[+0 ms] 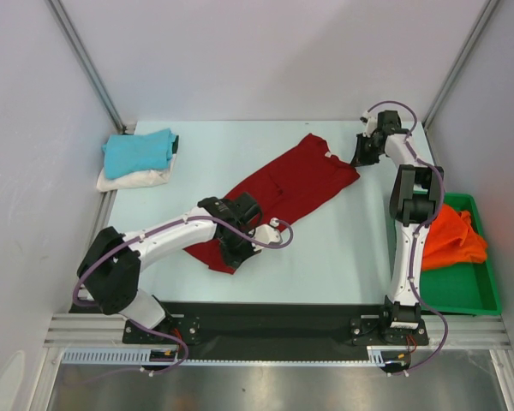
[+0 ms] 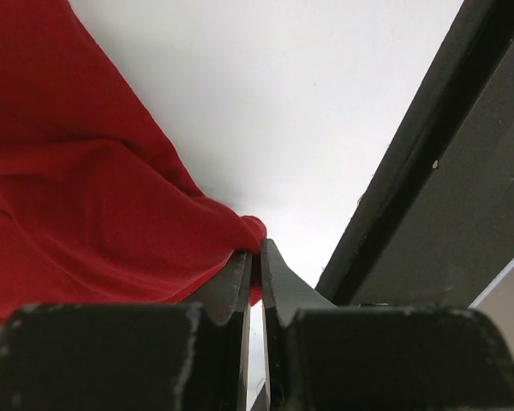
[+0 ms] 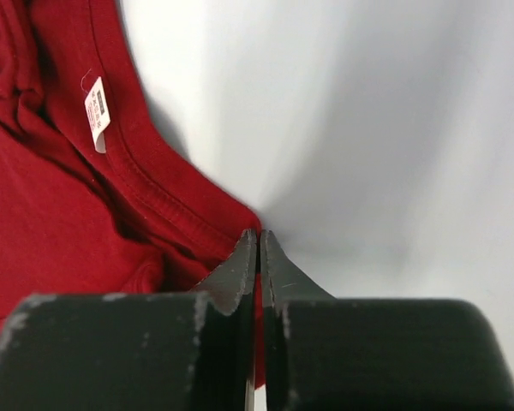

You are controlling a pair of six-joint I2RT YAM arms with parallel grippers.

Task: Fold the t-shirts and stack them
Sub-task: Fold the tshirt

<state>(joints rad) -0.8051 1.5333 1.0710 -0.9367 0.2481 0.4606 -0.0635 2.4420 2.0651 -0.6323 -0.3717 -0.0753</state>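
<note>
Stretching diagonally across the pale table, the dark red t-shirt is drawn out long, collar end toward the far right and hem end toward the near left. The left gripper has its fingers almost pressed together, with a bunched corner of red cloth pinched between them. The right gripper is likewise clamped narrow on the edge beside the collar, near a small white label. Whether the cloth is lifted off the surface is hard to judge from above.

At the far left corner a folded turquoise t-shirt sits on a cream white t-shirt. The bright orange t-shirt lies crumpled in a green tray at the right side. White walls enclose the table, with grey metal posts at the far corners and a black strip along the near edge.
</note>
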